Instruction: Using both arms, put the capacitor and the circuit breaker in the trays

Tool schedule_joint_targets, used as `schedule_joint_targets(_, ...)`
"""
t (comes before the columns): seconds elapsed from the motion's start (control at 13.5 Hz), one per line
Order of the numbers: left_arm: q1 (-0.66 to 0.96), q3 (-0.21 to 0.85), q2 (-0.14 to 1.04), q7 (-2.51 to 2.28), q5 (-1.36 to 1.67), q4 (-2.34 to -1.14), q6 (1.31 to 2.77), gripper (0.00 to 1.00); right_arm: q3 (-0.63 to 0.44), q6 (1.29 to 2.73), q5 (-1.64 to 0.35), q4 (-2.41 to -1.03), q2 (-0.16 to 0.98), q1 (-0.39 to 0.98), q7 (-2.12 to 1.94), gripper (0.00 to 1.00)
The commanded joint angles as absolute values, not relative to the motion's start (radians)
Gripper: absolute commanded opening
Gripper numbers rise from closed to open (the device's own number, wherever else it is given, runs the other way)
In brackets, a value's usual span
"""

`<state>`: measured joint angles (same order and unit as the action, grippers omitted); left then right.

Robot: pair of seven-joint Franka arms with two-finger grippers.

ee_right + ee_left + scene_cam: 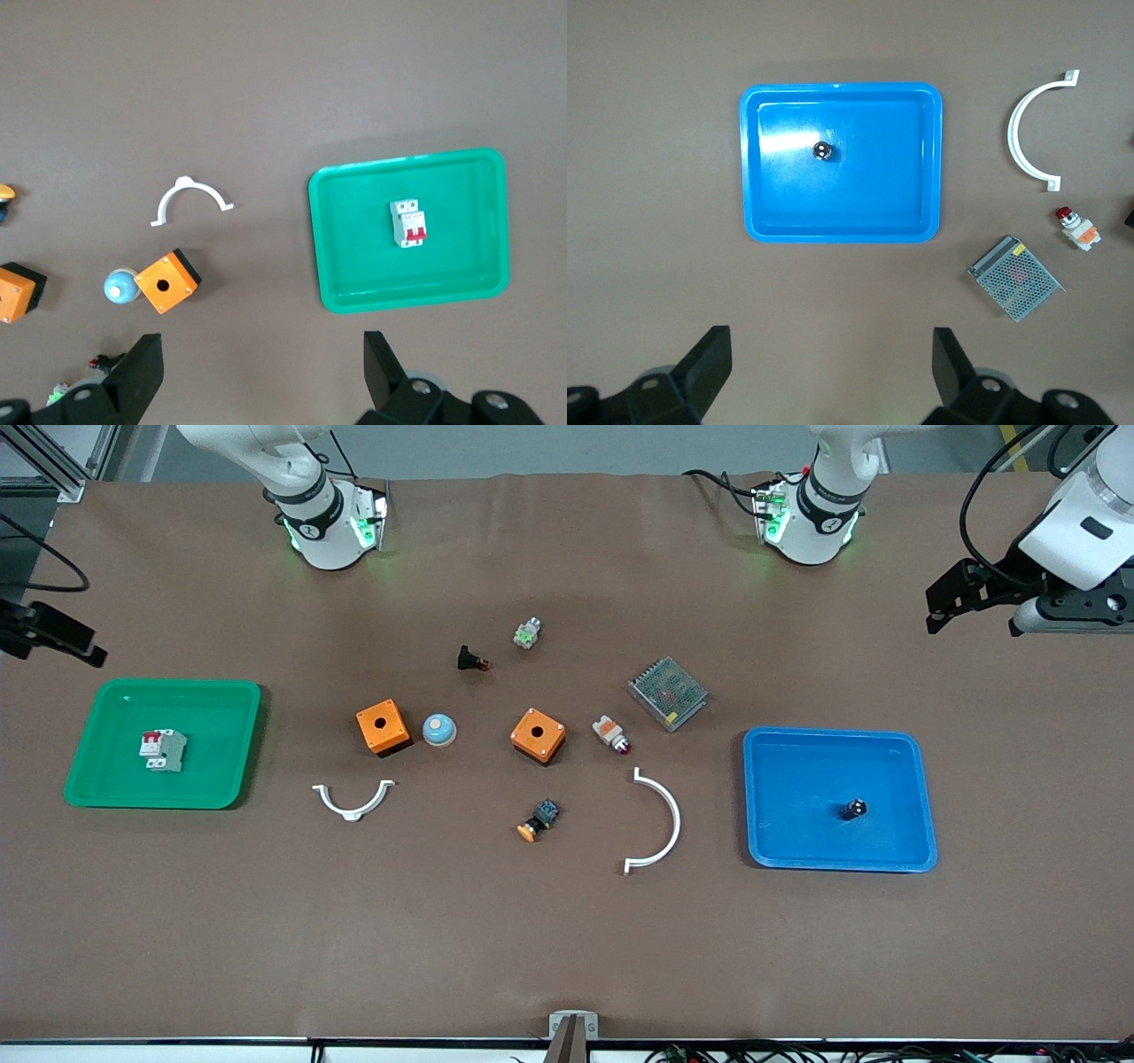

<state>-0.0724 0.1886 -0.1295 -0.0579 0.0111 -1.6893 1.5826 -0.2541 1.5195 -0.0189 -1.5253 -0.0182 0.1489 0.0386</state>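
The capacitor (853, 810), a tiny black cylinder, lies in the blue tray (921, 797) toward the left arm's end of the table. It also shows in the left wrist view (823, 150). The circuit breaker (162, 749), white-grey with red toggles, lies in the green tray (97, 779) toward the right arm's end. It also shows in the right wrist view (407, 223). My left gripper (939, 607) (831, 363) is open and empty, high over bare table at its end. My right gripper (84, 651) (261, 367) is open and empty, high over its end.
Mid-table lie two orange boxes (383, 727) (538, 735), a blue dome (438, 730), two white curved brackets (353, 800) (657, 824), a metal mesh unit (668, 693), an orange-capped push button (539, 821), a white-and-orange part (611, 733) and a black red-tipped piece (471, 660).
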Motion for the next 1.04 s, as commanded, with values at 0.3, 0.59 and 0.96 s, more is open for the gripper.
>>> schedule_joint_targets(0.3,-0.069,0.198,-0.092,-0.06,-0.046,-1.654,1.559,1.0,-0.268,1.511,-0.023,-1.454,0.031,0.138,0.049,1.0)
schedule_joint_targets(0.59,-0.069,0.204,-0.089,-0.061,-0.049,-1.632,1.559,1.0,-0.264,1.514,-0.028,-1.454,0.038,0.15,0.049,1.0)
schedule_joint_targets(0.96,-0.078,0.201,-0.089,-0.06,0.007,-1.628,1.554,1.0,-0.264,1.514,-0.029,-1.453,0.046,0.153,0.049,1.0)
